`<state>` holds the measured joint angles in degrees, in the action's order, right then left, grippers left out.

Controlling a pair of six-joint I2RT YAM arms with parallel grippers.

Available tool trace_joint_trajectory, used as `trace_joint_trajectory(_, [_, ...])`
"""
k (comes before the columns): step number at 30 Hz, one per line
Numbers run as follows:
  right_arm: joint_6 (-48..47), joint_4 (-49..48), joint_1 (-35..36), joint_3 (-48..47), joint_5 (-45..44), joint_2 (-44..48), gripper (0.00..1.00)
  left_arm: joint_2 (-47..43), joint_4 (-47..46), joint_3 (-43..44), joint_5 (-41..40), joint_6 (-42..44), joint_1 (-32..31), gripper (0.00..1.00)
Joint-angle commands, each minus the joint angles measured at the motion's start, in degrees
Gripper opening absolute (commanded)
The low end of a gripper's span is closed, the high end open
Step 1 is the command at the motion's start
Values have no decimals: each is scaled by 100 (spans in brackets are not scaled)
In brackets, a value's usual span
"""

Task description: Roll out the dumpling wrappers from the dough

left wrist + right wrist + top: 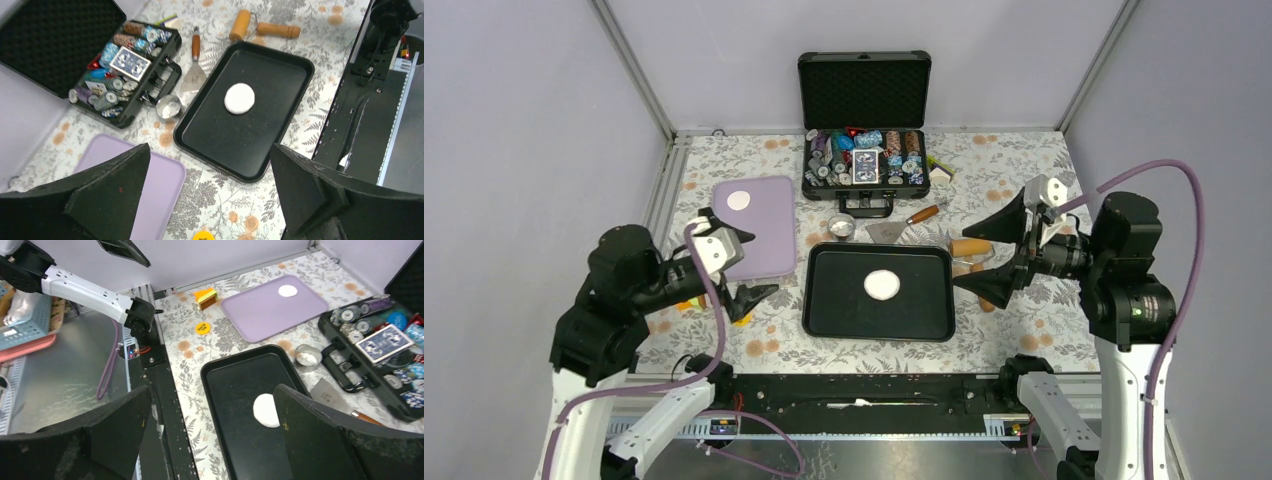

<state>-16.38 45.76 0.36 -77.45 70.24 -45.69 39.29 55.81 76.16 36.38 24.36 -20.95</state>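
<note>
Both end effectors hang above the tabletop (1024, 180) with their jaws spread wide and nothing between them. The left end effector (736, 255) hovers over the near edge of a lilac tray (769, 240), and the right end effector (969, 260) sits just beside the right rim of a black tray (816, 305), pointing toward it. The dough (882, 285) is a round white pat lying near the middle of the black tray, well apart from both sets of fingers. One dumpling wrapper (739, 199), a small thin white disc, lies at the far end of the lilac tray. Behind the black tray are a small steel cup (841, 226), a scraper (904, 225) and an open case of poker chips (864, 165), and to the right of the tray is a wooden rolling pin.
</note>
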Motion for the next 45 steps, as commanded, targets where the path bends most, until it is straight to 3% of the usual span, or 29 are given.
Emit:
trace_joint_trajectory(1, [653,-845,1,587,484,32,99,83,-477,-581,-168,151,37,99])
trace_joint_trajectory(6, [719,-1667,-1,1272,130,112,99,103,-759,-977,-1002,312,38,99])
trace_joint_trajectory(10, [1212,-2454,-1,1581,-1344,-16,99,-16,-1186,-1321,-2091,-595,38,99])
trace_joint_trajectory(13, [1221,-2590,-1,1758,-2643,-306,99,-164,-1511,-1925,-2139,-749,46,99])
trace_joint_trajectory(17, [673,-2006,-1,1781,-4229,-1085,99,-318,-2141,-2600,-2150,-1107,47,99])
trace_joint_trajectory(21, [335,-1974,-1,2235,-5127,-1765,96,-268,-2359,-2914,-2159,-1032,47,99])
trace_joint_trajectory(34, [-576,-1941,0,2969,-5851,-2719,92,38,-2290,-2960,-1782,-961,108,99])
trace_joint_trajectory(45, [-1311,-1907,-1,3446,-5576,-3361,86,21,-2314,-2985,-1566,-951,348,99])
